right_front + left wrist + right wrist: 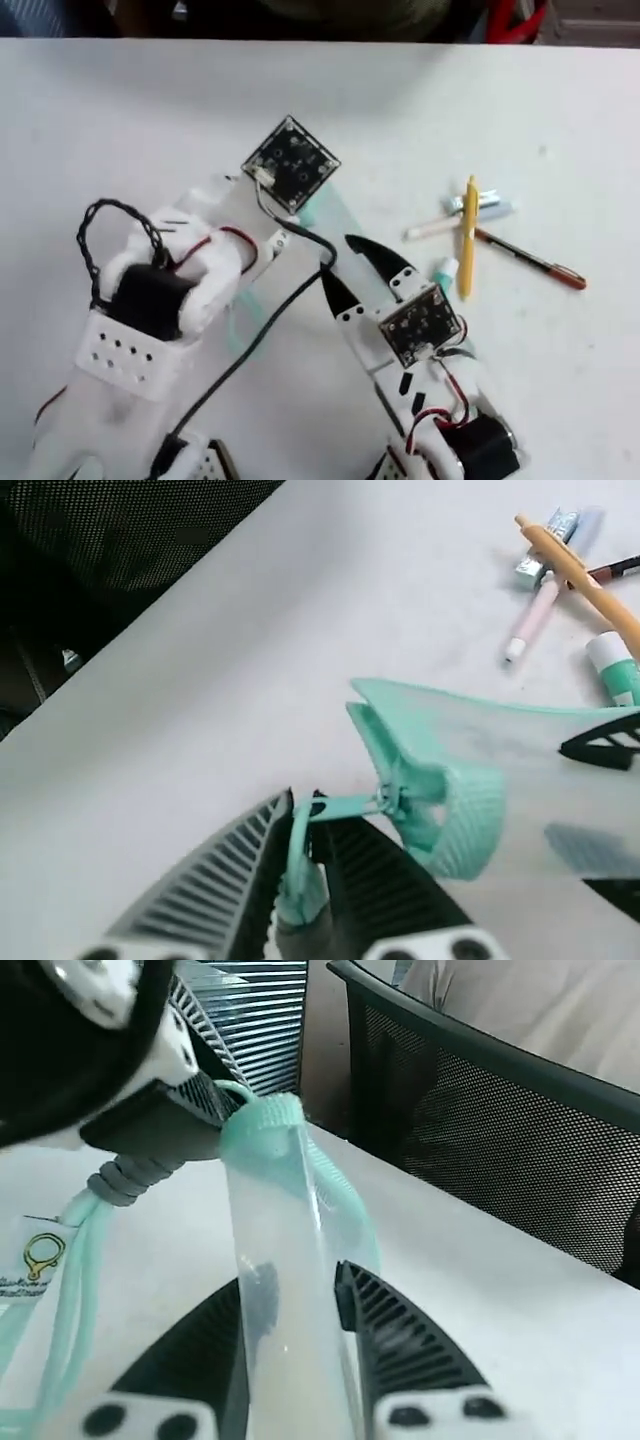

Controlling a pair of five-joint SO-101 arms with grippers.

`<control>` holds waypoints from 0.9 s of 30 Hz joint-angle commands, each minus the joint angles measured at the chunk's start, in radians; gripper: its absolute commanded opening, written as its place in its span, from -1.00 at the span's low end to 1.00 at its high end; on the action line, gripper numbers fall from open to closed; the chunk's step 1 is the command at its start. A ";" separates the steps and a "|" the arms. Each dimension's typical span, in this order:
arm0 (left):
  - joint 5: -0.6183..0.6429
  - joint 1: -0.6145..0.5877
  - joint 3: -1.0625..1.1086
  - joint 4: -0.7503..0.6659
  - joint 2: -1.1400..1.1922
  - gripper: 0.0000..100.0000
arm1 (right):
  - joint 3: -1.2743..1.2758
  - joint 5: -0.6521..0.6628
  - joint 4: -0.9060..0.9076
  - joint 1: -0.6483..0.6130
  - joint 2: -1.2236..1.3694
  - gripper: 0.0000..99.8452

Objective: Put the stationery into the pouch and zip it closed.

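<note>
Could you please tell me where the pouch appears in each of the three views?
High view: pouch at centre, beside the right gripper.
Left wrist view: pouch just beyond the left gripper, which pinches its zip pull.
Right wrist view: pouch inside the right gripper.
Shared landmark: the black-fingered right gripper, always at the pouch.
</note>
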 commanded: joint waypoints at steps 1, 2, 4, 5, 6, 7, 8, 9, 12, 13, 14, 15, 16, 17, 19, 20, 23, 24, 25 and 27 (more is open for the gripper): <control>-0.003 -0.130 0.020 -0.044 -0.001 -0.94 | -0.178 -0.011 -0.007 0.051 -0.025 -0.96; -0.003 -0.133 0.008 -0.041 -0.001 -0.94 | -0.178 -0.012 -0.005 0.054 -0.025 -0.96; -0.003 -0.160 -0.002 -0.043 -0.001 -0.93 | -0.190 -0.014 -0.008 0.058 -0.027 -0.96; -0.003 -0.166 -0.002 -0.044 0.002 -0.93 | -0.199 -0.014 -0.008 0.058 -0.027 -0.96; -0.003 -0.170 0.000 -0.044 0.008 -0.93 | -0.209 -0.014 -0.008 0.058 -0.027 -0.96; -0.003 -0.173 0.005 -0.046 0.008 -0.93 | -0.221 -0.014 -0.008 0.058 -0.027 -0.96; -0.003 -0.177 0.015 -0.049 0.008 -0.93 | -0.233 -0.014 -0.008 0.058 -0.027 -0.96; -0.003 -0.179 0.029 -0.064 0.005 -0.93 | -0.245 -0.014 -0.008 0.058 -0.027 -0.96; -0.003 -0.180 0.077 -0.118 0.007 -0.93 | -0.290 -0.012 -0.007 0.058 -0.027 -0.96; -0.003 -0.180 0.095 -0.137 0.007 -0.93 | -0.305 -0.009 -0.005 0.058 -0.027 -0.96; -0.003 -0.180 0.112 -0.155 0.007 -0.93 | -0.322 -0.009 -0.004 0.058 -0.027 -0.96; -0.003 -0.180 0.127 -0.173 0.007 -0.93 | -0.341 -0.009 -0.002 0.058 -0.027 -0.96; -0.003 -0.180 0.140 -0.189 0.007 -0.93 | -0.359 -0.009 -0.002 0.058 -0.027 -0.96; -0.003 -0.180 0.152 -0.201 0.007 -0.93 | -0.382 -0.009 -0.002 0.058 -0.025 -0.96; -0.003 -0.180 0.172 -0.219 0.007 -0.93 | -0.427 -0.008 -0.001 0.056 -0.025 -0.96; -0.003 -0.188 0.178 -0.229 0.007 -0.93 | -0.450 -0.008 0.001 0.054 -0.025 -0.96; -0.003 -0.222 0.192 -0.247 0.004 -0.93 | -0.491 -0.008 0.035 0.051 -0.019 -0.96; -0.003 -0.229 0.192 -0.242 0.001 -0.93 | -0.477 -0.008 0.039 0.051 -0.019 -0.96; -0.003 -0.231 0.187 -0.235 -0.001 -0.93 | -0.451 -0.008 0.035 0.053 -0.019 -0.96; -0.003 -0.226 0.158 -0.198 -0.002 -0.93 | -0.391 -0.008 0.022 0.058 -0.019 -0.96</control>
